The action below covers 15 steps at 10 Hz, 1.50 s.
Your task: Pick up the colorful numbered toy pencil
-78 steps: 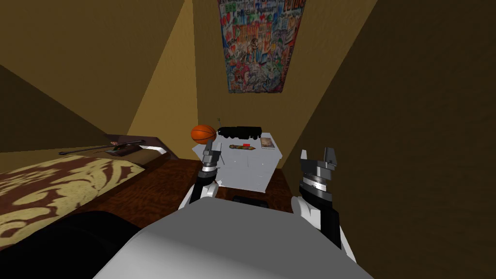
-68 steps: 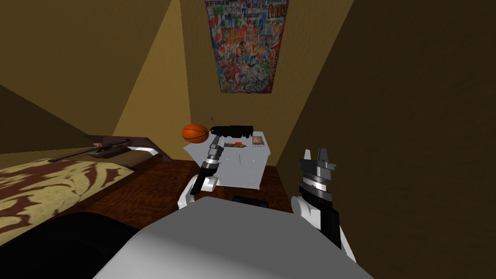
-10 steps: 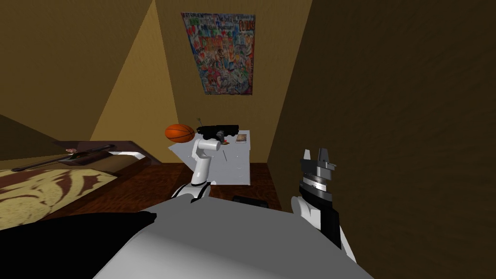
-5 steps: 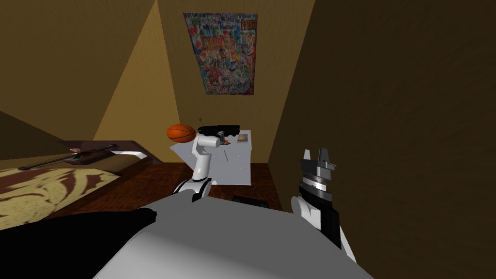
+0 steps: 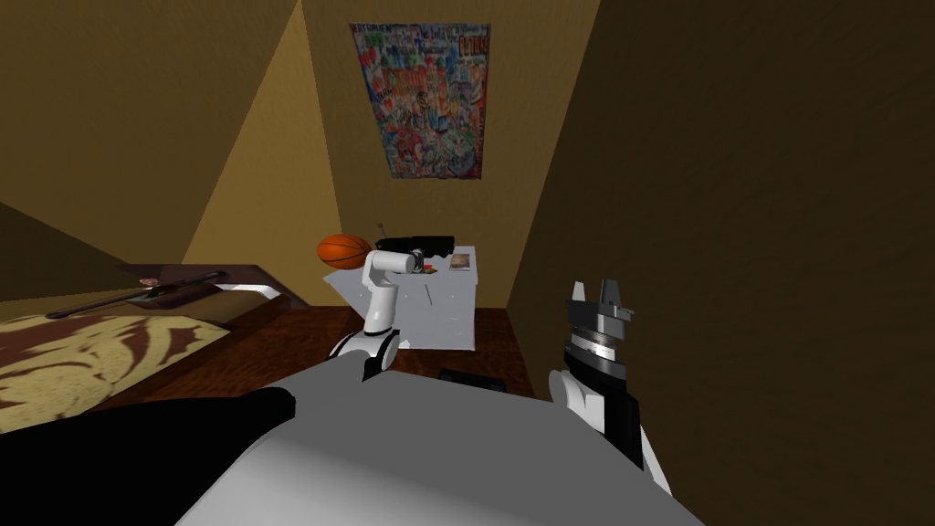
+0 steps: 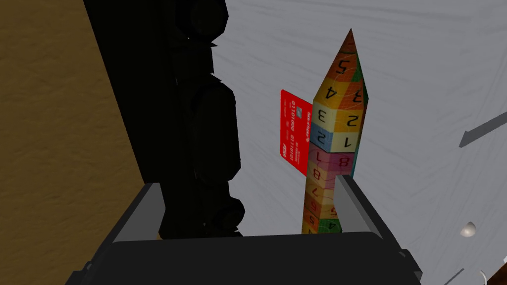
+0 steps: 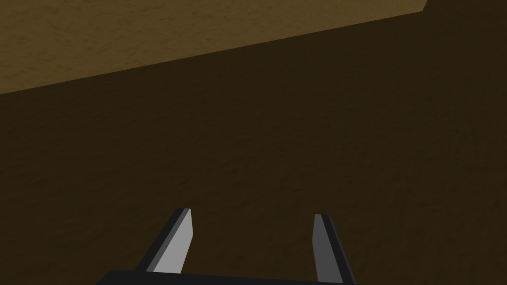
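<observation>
The toy pencil (image 6: 336,128) is a stack of coloured, numbered blocks ending in a cone, and it lies on the white nightstand top (image 6: 421,64). My left gripper (image 6: 246,182) is open low over its blunt end. The pencil rests just inside one finger (image 6: 352,205), with its cone pointing away from my hand. A black toy vehicle (image 6: 198,109) sits just inside the other finger. In the head view the left gripper (image 5: 422,261) reaches over the nightstand (image 5: 447,306). My right gripper (image 5: 598,294) is open, held up near the right-hand wall.
A red card (image 6: 294,131) lies against the pencil, between it and the black toy. On the nightstand are also a basketball (image 5: 344,250) and a small book (image 5: 459,261). A bed (image 5: 110,347) lies to the left. The brown wall stands close on the right.
Since the oldest frames my left arm has stretched out over the nightstand, the forearm now bent across its top. In the last second the head view shifted slightly; the right arm stayed still.
</observation>
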Available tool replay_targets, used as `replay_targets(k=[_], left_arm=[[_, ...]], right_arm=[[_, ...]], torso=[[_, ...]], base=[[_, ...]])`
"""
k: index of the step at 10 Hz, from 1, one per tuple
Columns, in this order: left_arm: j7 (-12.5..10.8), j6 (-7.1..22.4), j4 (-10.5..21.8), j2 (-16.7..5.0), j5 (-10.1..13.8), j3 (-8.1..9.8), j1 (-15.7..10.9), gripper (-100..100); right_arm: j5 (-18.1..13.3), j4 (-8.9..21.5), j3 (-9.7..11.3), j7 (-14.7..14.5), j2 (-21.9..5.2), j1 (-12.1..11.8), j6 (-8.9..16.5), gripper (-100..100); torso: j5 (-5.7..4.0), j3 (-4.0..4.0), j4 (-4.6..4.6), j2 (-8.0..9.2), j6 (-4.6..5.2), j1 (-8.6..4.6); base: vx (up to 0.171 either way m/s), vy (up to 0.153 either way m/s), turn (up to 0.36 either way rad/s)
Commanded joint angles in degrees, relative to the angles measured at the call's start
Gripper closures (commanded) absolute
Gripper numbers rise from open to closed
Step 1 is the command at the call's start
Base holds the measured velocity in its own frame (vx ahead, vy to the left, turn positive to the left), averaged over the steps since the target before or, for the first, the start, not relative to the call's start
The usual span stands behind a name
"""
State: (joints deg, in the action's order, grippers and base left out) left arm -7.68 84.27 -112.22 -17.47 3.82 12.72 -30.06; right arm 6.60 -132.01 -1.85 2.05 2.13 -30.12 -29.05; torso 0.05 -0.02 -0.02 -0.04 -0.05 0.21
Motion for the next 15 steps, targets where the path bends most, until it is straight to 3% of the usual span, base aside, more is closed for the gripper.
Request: replay_targets(k=[1, 9, 12, 13, 14, 15], left_arm=[[0.46, 2.86, 1.38, -0.67, 1.50, 0.47, -1.78, -100], [1.94, 15.44, 5.22, -2.52, 6.12, 1.57, -6.39, -100], [2.27, 18.87, 5.97, -2.85, 7.10, 1.76, -7.19, -100], [2.56, 21.21, 6.61, -3.12, 7.96, 1.91, -7.82, -100], [2.56, 21.35, 6.61, -3.12, 7.96, 1.91, -7.82, -100], [2.81, 23.67, 7.13, -3.31, 8.68, 2.02, -8.29, -100]], right_arm=[[0.00, 0.00, 0.00, 0.00, 0.00, 0.00, 0.00, 0], [0.00, 0.00, 0.00, 0.00, 0.00, 0.00, 0.00, 0], [0.00, 0.00, 0.00, 0.00, 0.00, 0.00, 0.00, 0], [0.00, 0.00, 0.00, 0.00, 0.00, 0.00, 0.00, 0], [0.00, 0.00, 0.00, 0.00, 0.00, 0.00, 0.00, 0], [0.00, 0.00, 0.00, 0.00, 0.00, 0.00, 0.00, 0]], torso=[[0.00, 0.00, 0.00, 0.00, 0.00, 0.00], [0.01, -0.03, -0.02, -0.05, 0.00, 0.04], [0.01, -0.06, -0.02, -0.11, 0.00, 0.04], [0.01, -0.06, -0.03, -0.09, 0.00, 0.01], [0.01, -0.05, -0.02, -0.08, 0.00, 0.01], [0.00, -0.04, -0.02, -0.05, 0.00, -0.02]], base=[[0.027, 0.059, 0.025], [0.033, 0.050, 0.018], [0.043, 0.047, 0.013], [0.038, 0.044, 0.019], [0.030, 0.037, 0.008], [0.029, 0.039, 0.012]])
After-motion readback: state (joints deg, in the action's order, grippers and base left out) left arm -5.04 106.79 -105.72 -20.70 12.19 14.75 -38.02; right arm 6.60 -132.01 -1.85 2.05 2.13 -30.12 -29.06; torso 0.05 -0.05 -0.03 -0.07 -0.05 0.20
